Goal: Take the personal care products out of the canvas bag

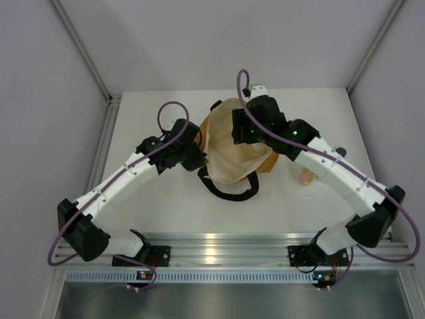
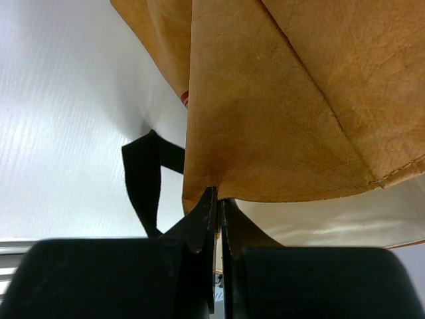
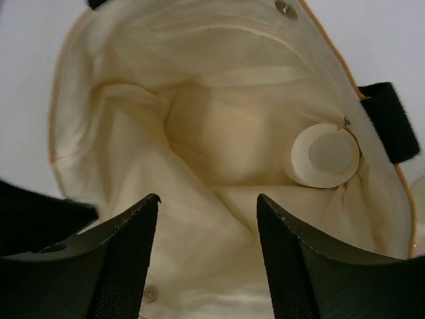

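The tan canvas bag [image 1: 229, 149] lies mid-table with its mouth held open. My left gripper [image 1: 201, 159] is shut on the bag's tan edge [image 2: 265, 133], pinching it between the fingertips [image 2: 219, 196]. My right gripper [image 1: 243, 134] hangs open over the bag's mouth. In the right wrist view it [image 3: 207, 199] points into the cream lining [image 3: 199, 133], and a squat cream jar [image 3: 325, 156] lies inside, ahead and to the right of the fingers. A slim orange bottle [image 1: 305, 175] lies on the table right of the bag, partly under my right arm. A dark-topped product shows just beyond my right arm.
The bag's black loop handle [image 1: 229, 189] trails toward the near edge and also shows in the left wrist view [image 2: 143, 176]. Grey walls and metal posts enclose the white table [image 1: 146, 199].
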Action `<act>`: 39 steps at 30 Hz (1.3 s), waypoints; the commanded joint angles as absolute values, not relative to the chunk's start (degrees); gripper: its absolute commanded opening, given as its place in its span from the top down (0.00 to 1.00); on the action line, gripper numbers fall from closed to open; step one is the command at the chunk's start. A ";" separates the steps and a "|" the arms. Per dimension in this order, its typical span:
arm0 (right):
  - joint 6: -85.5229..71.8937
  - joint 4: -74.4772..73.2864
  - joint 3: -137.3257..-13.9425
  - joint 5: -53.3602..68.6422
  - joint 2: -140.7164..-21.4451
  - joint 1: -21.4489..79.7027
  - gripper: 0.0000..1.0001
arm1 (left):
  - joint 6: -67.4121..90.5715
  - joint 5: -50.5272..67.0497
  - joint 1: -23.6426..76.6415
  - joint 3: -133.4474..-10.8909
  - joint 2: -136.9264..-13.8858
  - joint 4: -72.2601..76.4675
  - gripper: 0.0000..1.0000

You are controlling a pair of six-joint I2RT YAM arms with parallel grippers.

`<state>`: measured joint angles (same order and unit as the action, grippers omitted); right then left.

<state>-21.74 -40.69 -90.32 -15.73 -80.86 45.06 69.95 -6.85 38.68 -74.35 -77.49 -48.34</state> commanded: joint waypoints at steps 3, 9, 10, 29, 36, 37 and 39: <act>-22.15 -49.47 -96.59 -24.68 -87.62 45.62 0.41 | 70.58 -7.38 38.76 -76.02 -78.40 -46.05 1.00; -18.99 -52.38 -97.03 -32.77 -93.16 44.48 0.41 | 70.93 -8.17 38.76 -77.69 -78.66 -46.05 1.00; -18.64 -52.64 -96.68 -33.22 -93.60 44.30 0.41 | 71.01 -8.17 38.76 -77.87 -78.66 -46.05 1.00; -15.47 -50.54 -94.48 -39.12 -101.07 38.15 0.41 | 67.41 -17.31 41.39 -80.24 -76.81 -46.05 1.00; -14.68 -46.06 -90.62 -30.60 -101.95 35.07 0.41 | 67.15 -17.49 43.77 -80.86 -78.57 -46.05 1.00; -14.24 -45.36 -90.09 -28.93 -102.13 34.81 0.41 | 66.97 -17.32 43.86 -80.95 -78.75 -46.05 1.00; -14.24 -43.69 -88.60 -26.29 -102.39 34.28 0.41 | 66.53 -17.40 44.21 -81.56 -79.19 -46.05 1.00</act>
